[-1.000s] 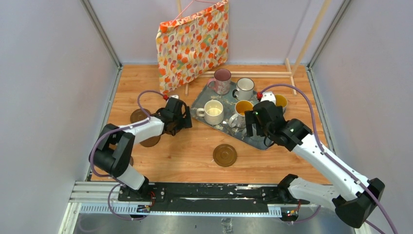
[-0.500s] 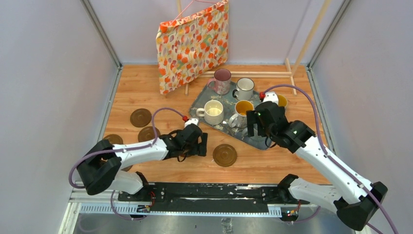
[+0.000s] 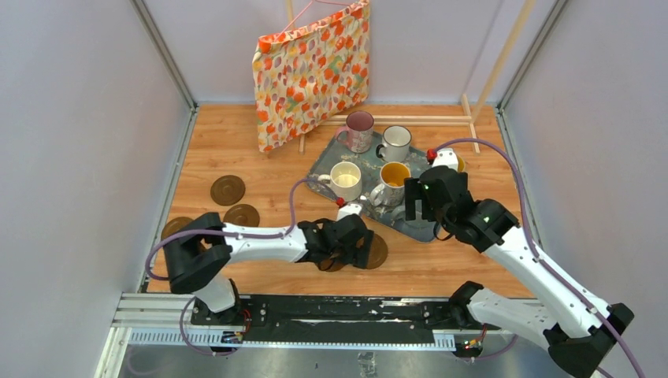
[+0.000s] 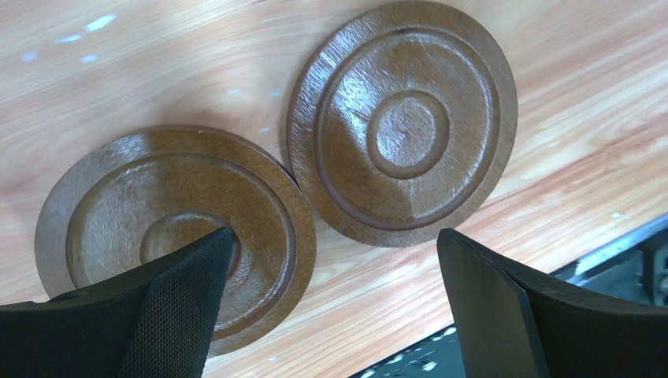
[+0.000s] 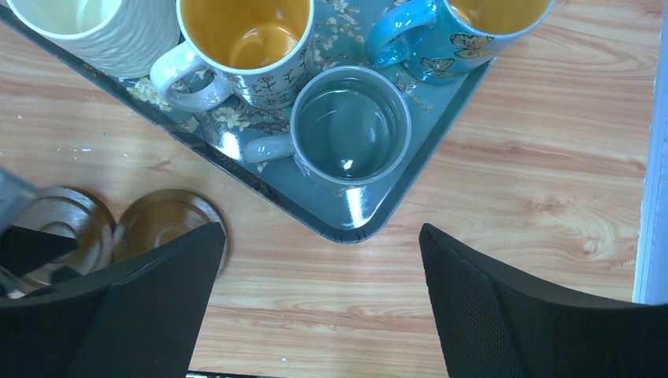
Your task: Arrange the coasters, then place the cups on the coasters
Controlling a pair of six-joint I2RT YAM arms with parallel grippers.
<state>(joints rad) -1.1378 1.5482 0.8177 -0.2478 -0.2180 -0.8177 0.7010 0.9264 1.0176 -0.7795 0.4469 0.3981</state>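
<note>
Coasters [image 4: 402, 126] — pair, near centre
Edges touching, under left gripper [image 4: 329, 240], jaws wide, empty — right gripper [image 5: 319, 236] likewise spread above grey cup [image 5: 346, 130] on tray [image 5: 346, 228].

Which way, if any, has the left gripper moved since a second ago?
Yes. The left gripper swung right and nearer, from left of the tray to the coaster in front of it.

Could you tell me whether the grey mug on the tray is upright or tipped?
Upright: the grey mug stands on the tray, its open mouth facing up.
</note>
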